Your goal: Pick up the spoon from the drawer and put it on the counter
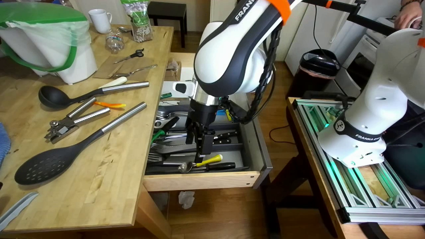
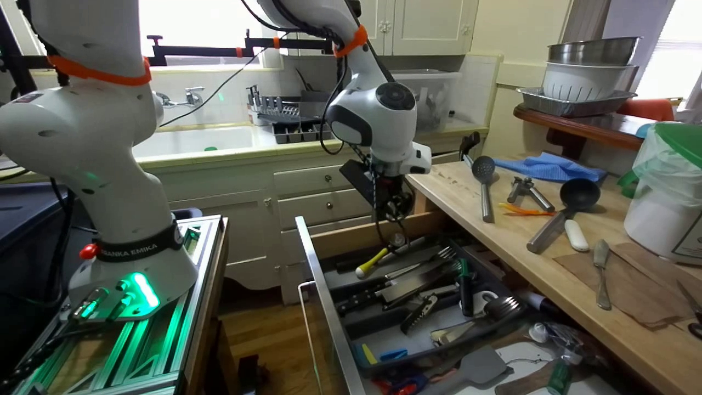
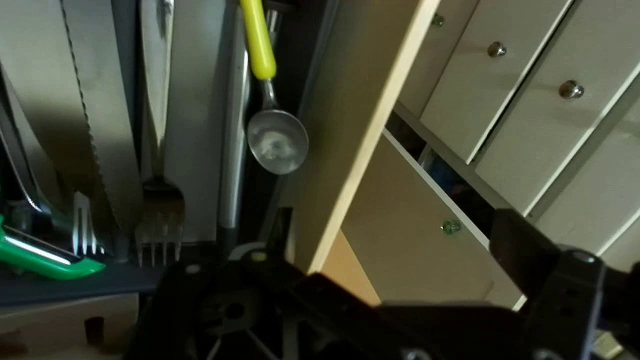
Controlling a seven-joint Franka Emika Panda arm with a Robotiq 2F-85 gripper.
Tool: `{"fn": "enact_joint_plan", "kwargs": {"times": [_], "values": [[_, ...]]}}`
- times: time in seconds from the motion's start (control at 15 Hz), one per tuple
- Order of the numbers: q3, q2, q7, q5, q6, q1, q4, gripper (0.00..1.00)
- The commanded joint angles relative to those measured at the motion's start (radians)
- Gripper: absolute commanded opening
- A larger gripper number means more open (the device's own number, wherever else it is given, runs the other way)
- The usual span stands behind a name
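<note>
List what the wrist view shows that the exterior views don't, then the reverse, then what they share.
Only the wrist view resolves the toothed edge of a knife blade.

Only the exterior views show the ladle, perforated spoon, can opener and green-lidded bucket on the counter, plus the arm's base.

All show the drawer, the yellow-handled spoon and forks inside it, and the gripper, plainly open in the wrist view.
</note>
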Motion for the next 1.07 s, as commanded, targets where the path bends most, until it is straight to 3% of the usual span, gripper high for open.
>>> {"fn": "enact_joint_plan", "kwargs": {"times": [0.0, 0.67, 1.0], "values": [[-0.001, 0.013, -0.012, 0.005, 0.0, -0.01, 0.003, 1.0], [-0.023, 0.127, -0.053, -0.042, 0.05, -0.009, -0.015, 1.0], [-0.045, 0.211, -0.093, -0.044, 0.138, 0.001, 0.004, 1.0]]}}
